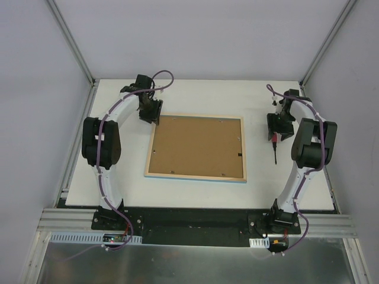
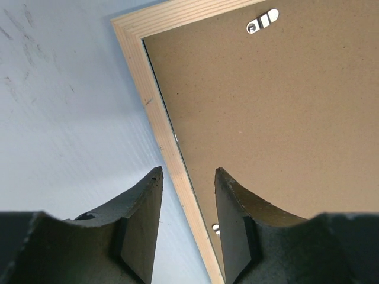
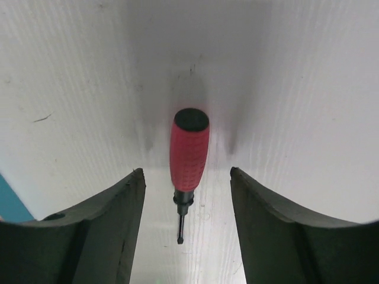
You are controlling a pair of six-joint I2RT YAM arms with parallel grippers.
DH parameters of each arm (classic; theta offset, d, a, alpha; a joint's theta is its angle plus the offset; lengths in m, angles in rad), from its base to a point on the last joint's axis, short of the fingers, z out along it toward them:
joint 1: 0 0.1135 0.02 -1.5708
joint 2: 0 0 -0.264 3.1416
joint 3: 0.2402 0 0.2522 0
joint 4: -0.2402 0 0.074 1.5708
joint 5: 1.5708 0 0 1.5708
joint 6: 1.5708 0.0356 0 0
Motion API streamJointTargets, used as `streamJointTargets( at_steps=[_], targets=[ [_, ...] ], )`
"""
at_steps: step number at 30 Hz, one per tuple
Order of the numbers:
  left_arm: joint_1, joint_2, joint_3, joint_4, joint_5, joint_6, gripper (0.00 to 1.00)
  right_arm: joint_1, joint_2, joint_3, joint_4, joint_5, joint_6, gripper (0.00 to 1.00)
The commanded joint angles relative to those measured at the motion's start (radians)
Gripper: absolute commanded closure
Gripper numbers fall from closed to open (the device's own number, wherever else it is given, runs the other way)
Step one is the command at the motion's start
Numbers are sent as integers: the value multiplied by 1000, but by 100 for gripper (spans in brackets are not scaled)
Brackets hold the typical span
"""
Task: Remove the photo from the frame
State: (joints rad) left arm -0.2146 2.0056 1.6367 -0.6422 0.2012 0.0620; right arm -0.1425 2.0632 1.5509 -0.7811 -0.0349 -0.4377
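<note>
**Top external view.** The frame [image 1: 195, 177] lies face down in the middle of the worktop [image 1: 195, 100], with its pale wood back up and its long axis running left to right. The brown backing board [image 1: 198, 145] fills it. The photo is not visible, and I judge it sits under that board, against the worktop. My left jaws hang over the frame's far-left corner. My right jaws are off the frame's right edge, apart from it, above a red-handled screwdriver [image 1: 274, 148]. The screwdriver lies on the worktop with its tip toward the near edge. My left jaws are clearly the nearer pair to the frame.

**Left wrist view.** My left jaws are released and hold nothing. The frame's pale wood edge [image 2: 157, 112] passes below the gap between them, slanting away toward its corner. The backing board [image 2: 266, 118] is on one side and bare worktop [image 2: 65, 106] on the other. A small metal retaining tab [image 2: 262, 21] sits on the board by the far rail, and part of another shows low down near my jaws. I cannot tell whether my jaws touch the wood.

**Right wrist view.** My right jaws are spread wide and grasp nothing. The screwdriver [image 3: 189, 154] lies on the worktop [image 3: 296, 89] between them, touching neither. Its long axis lines up with my approach and its tip points back toward me.

I judge the board has to be freed from its tabs before the photo can come out. The frame lies straight below my left jaws and well to the left of my right ones.
</note>
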Motion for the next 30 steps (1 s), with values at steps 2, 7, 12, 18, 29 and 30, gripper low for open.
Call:
streamJointTargets(
  at_steps=[2,7,12,18,29,30],
  targets=[
    [-11,-117,-17,-24,10,50,57,12,-204,-29,8,-42,-12,37],
    [-57,-172,-50,-22,-20,104,44,81,-304,-101,29,-92,-32,34],
    [-170,-249,-139,12,-60,199,39,171,-315,-172,54,-200,8,34],
    [-382,-344,-303,79,-124,334,37,247,-220,-199,62,-287,73,35],
    [-643,-341,-452,185,-246,380,37,293,-143,-241,88,-266,102,45],
    [-657,-331,-456,191,-267,375,37,300,-146,-242,89,-258,109,48]
  ],
)
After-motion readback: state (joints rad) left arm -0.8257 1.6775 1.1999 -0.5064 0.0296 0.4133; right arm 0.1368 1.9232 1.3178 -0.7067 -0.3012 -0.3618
